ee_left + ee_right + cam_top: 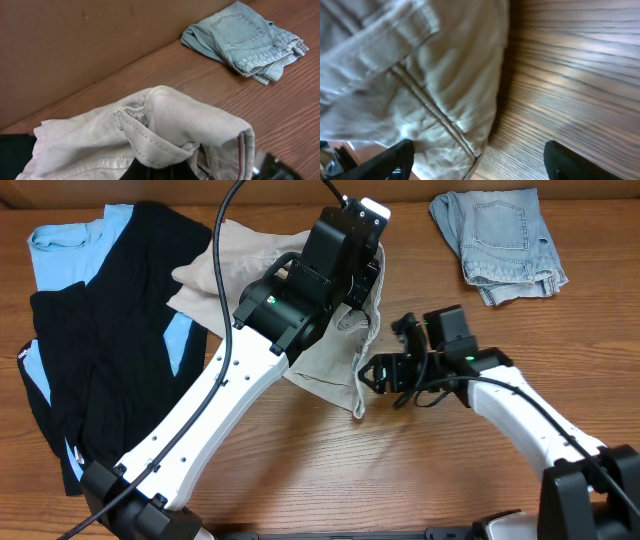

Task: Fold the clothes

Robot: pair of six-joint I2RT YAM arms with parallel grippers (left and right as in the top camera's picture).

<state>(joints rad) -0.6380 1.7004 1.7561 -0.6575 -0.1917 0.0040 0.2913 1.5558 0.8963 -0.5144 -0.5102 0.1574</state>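
Our left gripper [162, 172] was shut tight on a bunched-up bit of the beige shorts [330, 360], which hung from it above the table [420, 470], and our right gripper [378, 372] was open wide by the shorts' lower edge, holding nothing. We thought the job was only partly done: the denim shorts [505, 245] sat folded at the far right, but the beige shorts were not folded yet, and the black trousers [110, 360] and blue shirt [65, 240] lay heaped on the left. We saw no boxes, baskets or bins.
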